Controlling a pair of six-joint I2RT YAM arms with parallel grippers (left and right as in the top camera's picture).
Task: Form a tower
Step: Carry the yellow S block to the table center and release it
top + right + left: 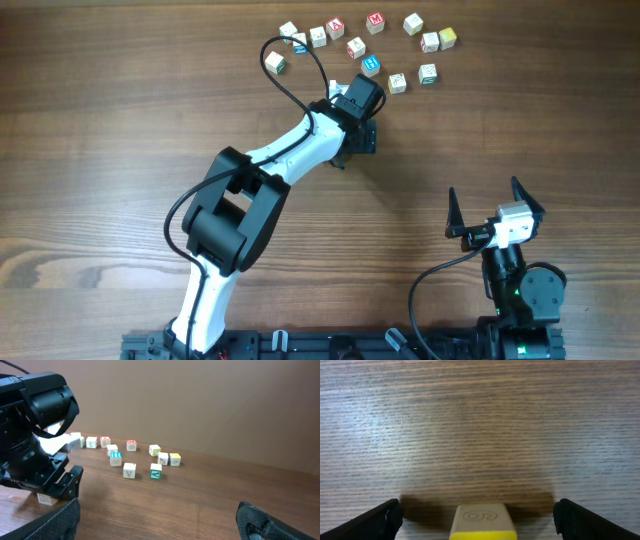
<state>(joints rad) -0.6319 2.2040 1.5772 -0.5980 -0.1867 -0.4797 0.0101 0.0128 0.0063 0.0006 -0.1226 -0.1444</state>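
The left pincer (pixel 477 510) is open, its two black fingers (pixel 375 522) spread wide. Between them sits the tower (pixel 482 521), which shows as one pale block with a yellow top and an engraved mark on its side. There is a clear gap between the block and each finger, so nothing is gripped. Part of its top is cut off in the left wrist view. It rests on the wooden bench (pixel 120 120).

The loose blocks (pixel 356 47) lie scattered beyond the left pincer, on the side away from its arm, apart from the tower.

The right pincer (pixel 484 192) is also open and holds nothing. It points toward the left pincer and the loose blocks, well apart from both.
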